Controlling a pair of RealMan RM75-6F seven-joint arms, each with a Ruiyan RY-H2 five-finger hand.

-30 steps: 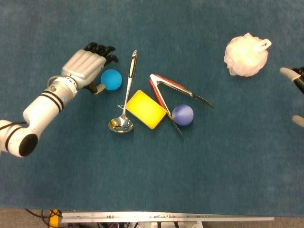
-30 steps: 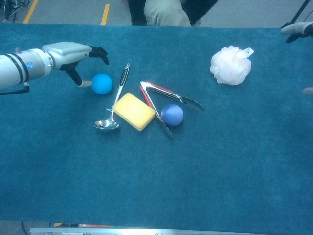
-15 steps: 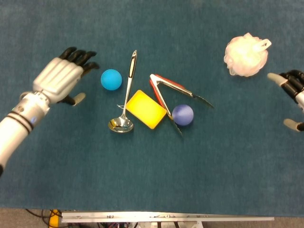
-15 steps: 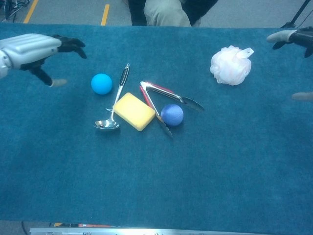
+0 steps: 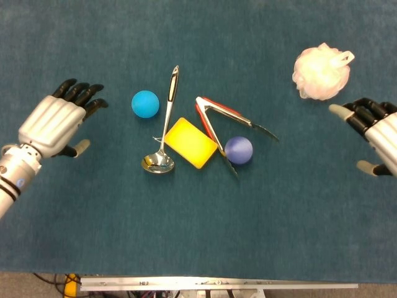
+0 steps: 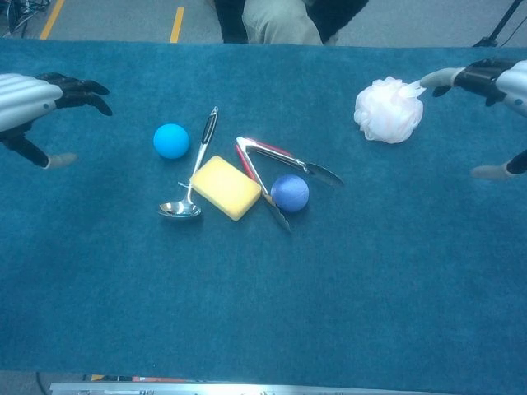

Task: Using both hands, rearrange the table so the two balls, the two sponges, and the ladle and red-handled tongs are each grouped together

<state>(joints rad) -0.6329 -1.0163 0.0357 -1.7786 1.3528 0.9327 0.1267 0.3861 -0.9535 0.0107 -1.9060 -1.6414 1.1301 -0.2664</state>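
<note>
A light blue ball (image 5: pixel 145 103) (image 6: pixel 171 141) lies left of the steel ladle (image 5: pixel 164 130) (image 6: pixel 193 170). A yellow sponge (image 5: pixel 190 142) (image 6: pixel 225 188) sits between the ladle and the red-handled tongs (image 5: pixel 223 119) (image 6: pixel 274 169). A darker blue ball (image 5: pixel 238 149) (image 6: pixel 290 192) rests inside the tongs' arms. The white mesh sponge (image 5: pixel 321 72) (image 6: pixel 389 111) lies far right. My left hand (image 5: pixel 54 120) (image 6: pixel 29 95) hovers open, well left of the light blue ball. My right hand (image 5: pixel 374 131) (image 6: pixel 486 82) is open beside the mesh sponge, holding nothing.
Everything lies on a blue cloth-covered table (image 5: pixel 198 236). The table's front edge (image 5: pixel 217 284) shows at the bottom of the head view. A seated person's legs (image 6: pixel 276 20) are beyond the far edge.
My left hand drew back leftward from the light blue ball, which stayed put. My right hand moved further in from the right edge toward the mesh sponge.
</note>
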